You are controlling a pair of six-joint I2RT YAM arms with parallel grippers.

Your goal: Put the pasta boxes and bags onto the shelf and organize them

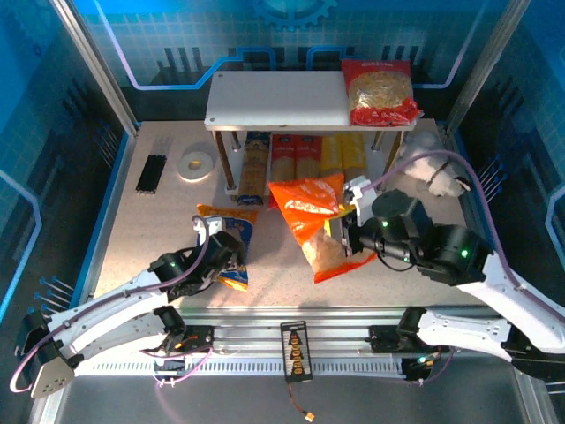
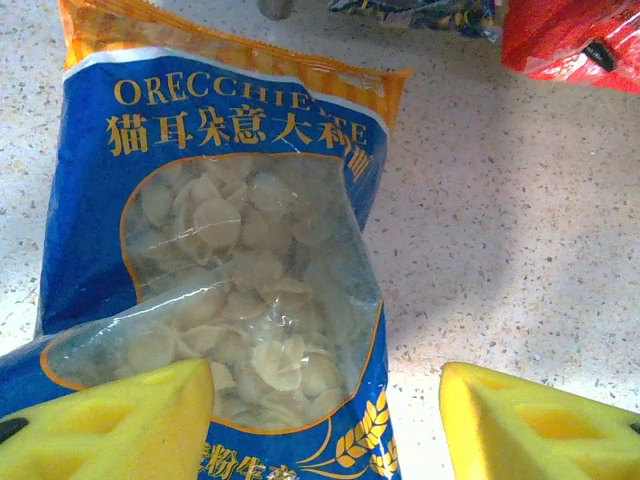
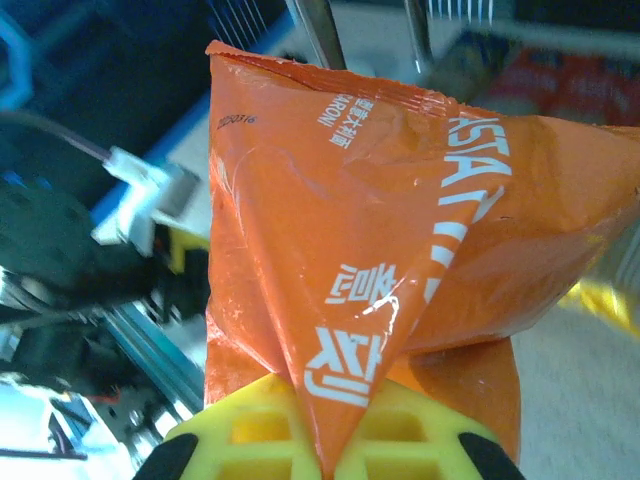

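Since the shelf [image 1: 282,99] at twelve o'clock in the top view is the largest thing and stands on thin posts, a bag swung into its top board could jolt it. Its lower tier is already lined with the pasta boxes [image 1: 305,159] side by side, and the red bag [image 1: 380,91] takes the one o'clock end of the top board, so bare room lies toward eleven o'clock. The orange bag [image 3: 350,230], near the middle of the counter [image 1: 141,221], is pinched by the right gripper [image 3: 340,435], clenched on a fold of film at one edge; whether its far end rests on the counter I cannot tell. I judge the loose pasta could sag away from that thin hold, so the bag may slip out, or swing and clip the posts or the boxes. The blue-orange bag [image 2: 230,260] lies flat on the counter at seven o'clock, under the left gripper [image 2: 325,415], whose jaws stand apart above its lower end, grasping nothing; closing on slack film there could catch only a wrinkle or drag the bag.

Writing, largest first: the orange bag shows white letters "ASTA", upside-down Chinese characters and a smaller "ARONI" near the seal; a tiny printed code is unreadable. The blue-orange bag reads "ORECCHIETTE" in yellow above 猫耳朵意大利面
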